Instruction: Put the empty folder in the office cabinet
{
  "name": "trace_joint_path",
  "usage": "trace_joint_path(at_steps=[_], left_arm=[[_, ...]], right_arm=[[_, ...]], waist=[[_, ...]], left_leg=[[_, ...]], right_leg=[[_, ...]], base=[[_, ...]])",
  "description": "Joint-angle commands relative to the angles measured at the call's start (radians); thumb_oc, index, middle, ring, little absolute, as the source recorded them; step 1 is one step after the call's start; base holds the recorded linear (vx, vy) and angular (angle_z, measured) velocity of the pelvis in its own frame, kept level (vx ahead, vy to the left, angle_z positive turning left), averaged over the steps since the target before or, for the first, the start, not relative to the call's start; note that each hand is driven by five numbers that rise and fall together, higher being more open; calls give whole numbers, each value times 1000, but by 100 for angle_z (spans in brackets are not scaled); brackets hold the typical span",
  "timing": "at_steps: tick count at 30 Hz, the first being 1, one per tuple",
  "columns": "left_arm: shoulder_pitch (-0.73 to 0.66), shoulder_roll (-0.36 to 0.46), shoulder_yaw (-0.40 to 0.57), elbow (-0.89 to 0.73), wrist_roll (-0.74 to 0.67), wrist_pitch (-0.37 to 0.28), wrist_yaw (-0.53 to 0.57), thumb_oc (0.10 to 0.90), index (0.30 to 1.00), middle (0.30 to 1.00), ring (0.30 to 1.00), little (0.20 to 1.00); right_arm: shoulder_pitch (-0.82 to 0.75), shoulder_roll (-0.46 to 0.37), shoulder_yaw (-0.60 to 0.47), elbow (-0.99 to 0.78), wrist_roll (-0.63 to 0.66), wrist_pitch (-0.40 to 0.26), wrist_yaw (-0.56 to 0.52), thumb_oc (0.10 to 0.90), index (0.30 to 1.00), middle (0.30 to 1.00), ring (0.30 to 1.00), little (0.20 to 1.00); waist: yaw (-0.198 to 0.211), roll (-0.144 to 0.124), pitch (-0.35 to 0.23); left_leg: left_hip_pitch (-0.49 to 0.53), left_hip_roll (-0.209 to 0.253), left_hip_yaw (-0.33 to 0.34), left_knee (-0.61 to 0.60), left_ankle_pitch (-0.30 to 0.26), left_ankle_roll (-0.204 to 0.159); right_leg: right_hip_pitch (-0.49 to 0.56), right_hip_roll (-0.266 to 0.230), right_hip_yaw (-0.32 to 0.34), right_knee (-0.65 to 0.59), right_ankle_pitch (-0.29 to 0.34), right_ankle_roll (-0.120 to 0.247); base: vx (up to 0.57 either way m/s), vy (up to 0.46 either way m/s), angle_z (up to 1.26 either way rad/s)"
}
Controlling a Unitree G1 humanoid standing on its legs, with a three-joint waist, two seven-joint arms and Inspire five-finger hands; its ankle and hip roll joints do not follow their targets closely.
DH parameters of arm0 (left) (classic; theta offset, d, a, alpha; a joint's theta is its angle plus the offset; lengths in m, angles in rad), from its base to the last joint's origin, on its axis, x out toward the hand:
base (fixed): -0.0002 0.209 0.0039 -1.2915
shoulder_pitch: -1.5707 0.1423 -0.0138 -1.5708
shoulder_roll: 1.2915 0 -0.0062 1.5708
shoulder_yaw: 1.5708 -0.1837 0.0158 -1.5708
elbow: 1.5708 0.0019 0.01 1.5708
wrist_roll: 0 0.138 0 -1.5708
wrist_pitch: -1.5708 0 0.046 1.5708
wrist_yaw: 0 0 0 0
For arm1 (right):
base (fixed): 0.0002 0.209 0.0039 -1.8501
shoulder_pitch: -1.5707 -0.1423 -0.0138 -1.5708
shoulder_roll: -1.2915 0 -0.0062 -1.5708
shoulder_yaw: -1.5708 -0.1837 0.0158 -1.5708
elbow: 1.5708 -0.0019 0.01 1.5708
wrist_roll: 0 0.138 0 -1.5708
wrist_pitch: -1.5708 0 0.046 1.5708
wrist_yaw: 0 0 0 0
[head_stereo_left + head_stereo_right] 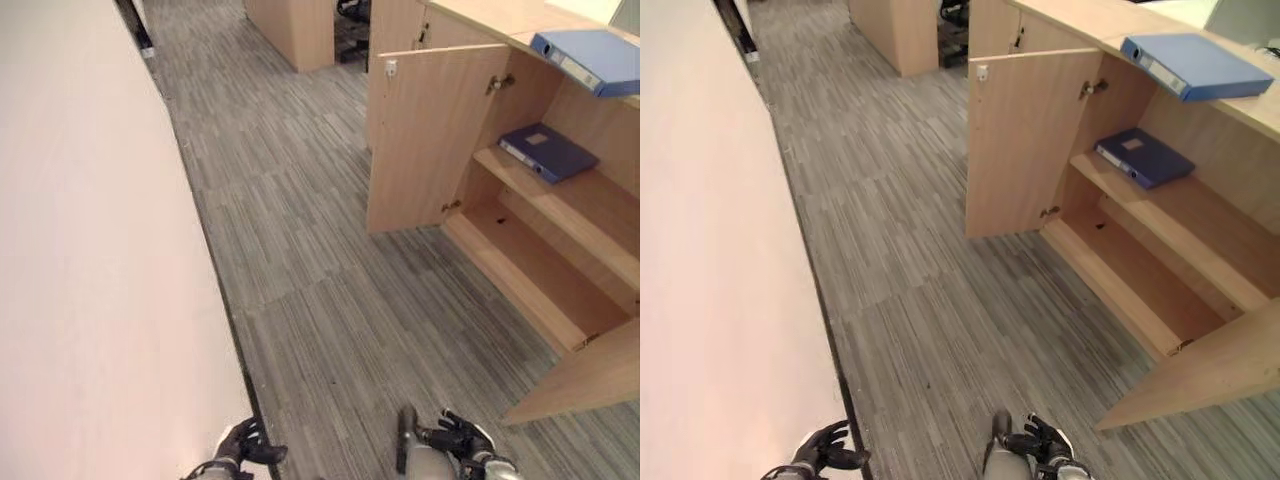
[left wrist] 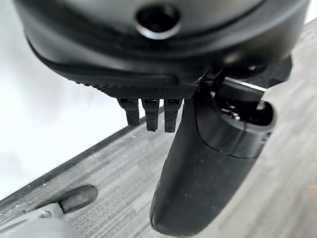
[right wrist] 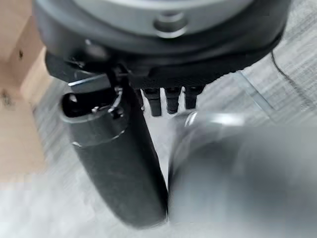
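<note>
Both hands, the left hand and the right hand, are seen at the bottom edge, fingers relaxed and nothing held. A light blue folder is seen at upper right on the counter, long axis slanting, nearer the right hand, above the open cabinet where a darker folder is shelved.
</note>
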Motion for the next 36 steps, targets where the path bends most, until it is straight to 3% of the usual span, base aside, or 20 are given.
trace_joint_path(at_steps=[1,3,5,8,9,10,11,12,13,18,21,23,25,26,27,29,31,32,34,36], left_arm=[[-33,18,-19,-66,47,-45,5,800,900,900,900,900],[-28,17,-17,-53,57,-45,4,800,900,900,900,900],[-21,10,-26,-38,80,-44,2,800,900,900,900,900],[-19,-4,-32,-21,88,-43,4,800,900,900,900,900],[-27,-17,-38,-13,73,-42,5,800,900,900,900,900],[-27,-17,-38,-13,73,-42,5,800,900,900,900,900],[-33,-17,-39,-14,66,-42,7,800,900,900,900,900],[-33,-17,-39,-14,66,-42,7,800,900,900,900,900],[-39,-12,-49,-24,67,-40,6,800,900,900,900,900],[-50,-9,-64,-21,79,-29,10,800,900,900,900,900],[-66,-15,-84,-38,88,-24,16,800,900,900,900,900],[-78,-11,-102,-59,103,-25,16,800,900,900,900,900],[-92,-2,-120,-65,121,-25,19,800,900,900,900,900],[-106,-2,-124,-75,122,-28,19,800,900,900,900,900],[-106,-2,-125,-75,122,-28,19,800,900,900,900,900],[-111,-4,-121,-72,119,-29,21,800,900,900,900,900],[-107,-7,-121,-66,121,-32,18,800,900,900,900,900],[-99,-5,-120,-64,117,-39,19,800,900,900,900,900],[-82,-3,-120,-60,116,-39,20,800,900,900,900,900],[-70,-6,-118,-27,117,-43,26,800,900,900,900,900]], right_arm=[[1,-80,-22,3,4,-14,-20,800,900,900,900,900],[13,-84,-27,4,-5,-12,-19,800,900,900,900,900],[59,-96,-55,13,1,-10,-14,800,900,900,900,900],[75,-105,-62,25,8,-9,-8,800,900,900,900,900],[83,-111,-54,27,17,-9,-5,800,900,900,900,900],[82,-111,-54,27,17,-9,-5,800,900,900,900,900],[87,-113,-45,21,18,-13,-6,800,900,900,900,900],[87,-114,-45,21,18,-13,-6,800,900,900,900,900],[87,-119,-27,3,11,-14,-2,800,900,900,900,900],[73,-138,-4,-42,27,-23,11,800,900,900,900,900],[65,-146,-4,-71,53,-33,8,800,900,900,900,900],[57,-152,6,-86,59,-34,10,800,900,900,900,900],[52,-156,26,-102,52,-29,11,800,900,900,900,900],[51,-153,44,-119,49,-31,18,800,900,900,900,900],[52,-153,44,-120,49,-31,17,800,900,900,900,900],[54,-150,50,-147,50,-33,16,800,900,900,900,900],[57,-149,57,-165,42,-33,17,800,900,900,900,900],[53,-153,67,-173,37,-30,17,800,900,900,900,900],[46,-152,87,-183,13,-32,19,800,900,900,900,900],[29,-145,100,-155,-19,-29,15,800,900,900,900,900]], waist=[[-33,41,17],[-46,42,14],[-70,26,-11],[-97,43,-28],[-121,56,-34],[-122,57,-34],[-124,59,-31],[-125,60,-31],[-126,59,-31],[-136,64,-58],[-138,49,-66],[-131,23,-58],[-112,-11,-49],[-100,-33,-38],[-97,-30,-35],[-75,-56,-24],[-43,-46,-2],[-18,-38,7],[41,-17,17],[75,-9,18]], left_leg=[[-14,-29,-119,91,-44,-35],[19,-30,-125,96,-70,-39],[66,-42,-160,124,-121,-60],[72,-6,-171,169,-106,-96],[47,38,-188,256,19,-149],[46,40,-188,257,18,-150],[41,55,-198,288,89,-166],[41,57,-199,286,90,-167],[28,88,-201,319,187,-176],[31,157,-202,340,339,-179],[-19,151,-211,469,423,-184],[-53,132,-202,570,426,-168],[-95,91,-200,623,389,-151],[-148,102,-164,621,353,-140],[-146,106,-161,627,346,-139],[-229,110,-124,567,268,-122],[-288,120,-103,425,201,-124],[-343,90,-130,312,203,-124],[-399,49,-254,115,277,-129],[-458,15,-386,64,302,-148]], right_leg=[[22,-20,-65,12,84,42],[18,-29,-91,17,92,43],[70,-57,-81,13,161,40],[98,-51,-66,8,186,33],[102,-22,-18,60,171,-1],[100,-21,-19,63,169,-2],[101,-4,-11,91,153,-16],[99,-3,-12,94,150,-18],[104,28,-12,152,100,-49],[117,117,-19,221,-4,-102],[152,150,-7,212,-40,-131],[188,151,14,195,-42,-148],[232,140,39,170,-42,-156],[274,132,60,142,-48,-153],[277,135,62,143,-50,-152],[325,113,83,109,-58,-140],[385,119,113,90,-90,-119],[418,127,143,80,-110,-111],[477,149,216,75,-135,-113],[512,167,295,77,-151,-113]], base=[[518,-107,52],[418,-100,27],[570,-156,58],[430,-199,53],[324,-215,33],[428,-307,57],[111,-102,48],[314,-286,38],[285,-256,5],[355,-293,5],[293,-281,-19],[250,-233,-38],[298,-195,-46],[257,-111,-24],[262,-64,-10],[244,6,-33],[352,127,-25],[413,164,-32],[423,105,-141],[349,34,-137]])
